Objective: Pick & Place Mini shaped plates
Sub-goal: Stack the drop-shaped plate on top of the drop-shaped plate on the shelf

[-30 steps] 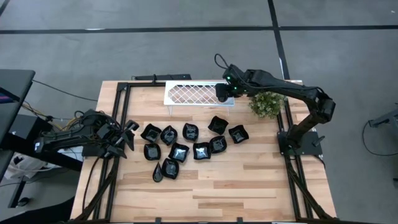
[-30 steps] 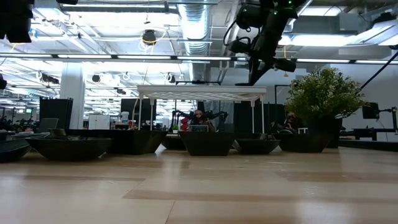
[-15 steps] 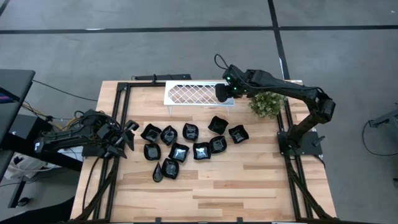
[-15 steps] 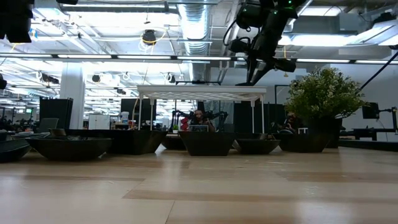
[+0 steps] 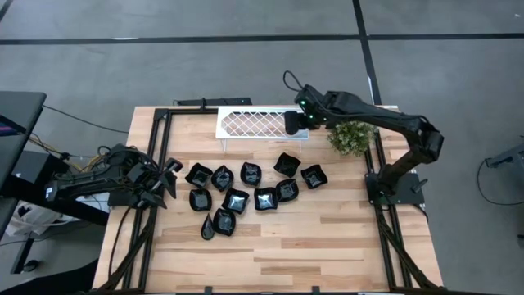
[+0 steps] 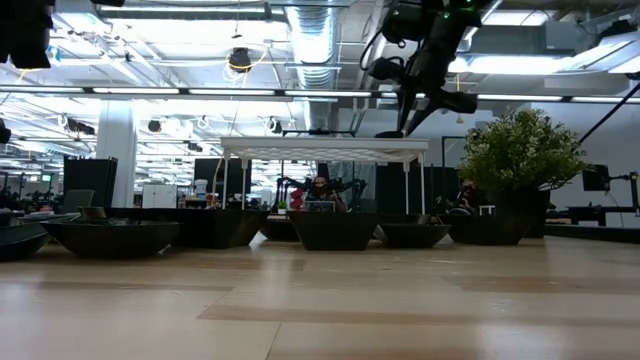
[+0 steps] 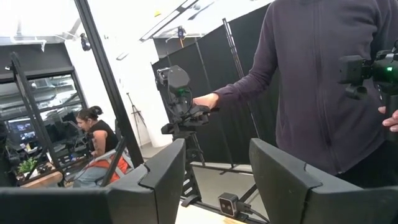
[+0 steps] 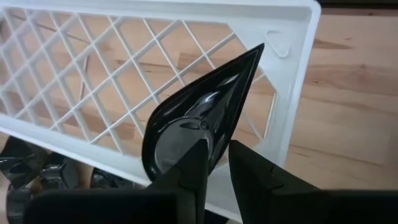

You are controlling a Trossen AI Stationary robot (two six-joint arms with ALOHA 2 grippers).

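A glossy black teardrop-shaped mini plate [image 8: 199,118] lies over the right end of the white lattice tray [image 8: 292,81], its tip toward the tray's corner. My right gripper [image 8: 216,163] slants down from above, its fingers a narrow gap apart at the plate's round end. In the high view it [image 5: 290,123] hovers at the right end of the tray [image 5: 246,124]. Several more black mini plates [image 5: 246,192] sit on their bases on the table in front of the tray. My left gripper [image 5: 168,176] waits open at the table's left edge. My right gripper stands with one finger [image 8: 189,171] on each side of the rim at the plate's round end [image 8: 186,146], coming from above on a slant. I cannot tell whether the fingers touch the rim. The plate lies flat on the tray's lattice.
A green plant [image 5: 352,137] stands just right of the tray, close under my right arm. The tray stands on legs above the table [image 6: 325,148]. Bare wood lies toward the near edge [image 5: 327,246]. A person [image 7: 323,81] stands beyond the table.
My right gripper has stayed over the tray's right end. In the low view the dark plate under it now lies low on the tray's top, and the fingers stand a little above it.
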